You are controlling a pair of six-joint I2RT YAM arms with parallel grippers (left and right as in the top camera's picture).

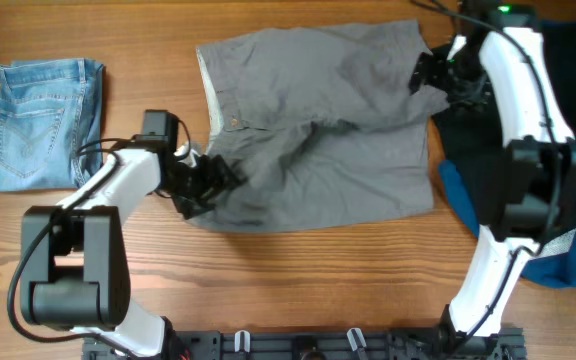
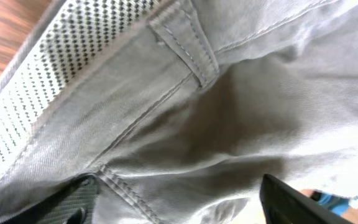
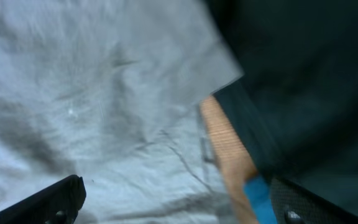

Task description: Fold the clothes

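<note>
The grey shorts lie spread in the middle of the table, waistband to the left and legs to the right, with creases across the middle. My left gripper is low over the waistband's near-left corner. In the left wrist view its fingers stand wide apart with grey cloth and the pale dotted inner waistband below them. My right gripper is at the far-right leg hem. In the right wrist view its fingers are wide apart over the grey cloth.
A folded light-blue denim garment lies at the far left. A big black garment lies at the right edge, also in the right wrist view, with blue cloth beside it. Bare wood runs along the table front.
</note>
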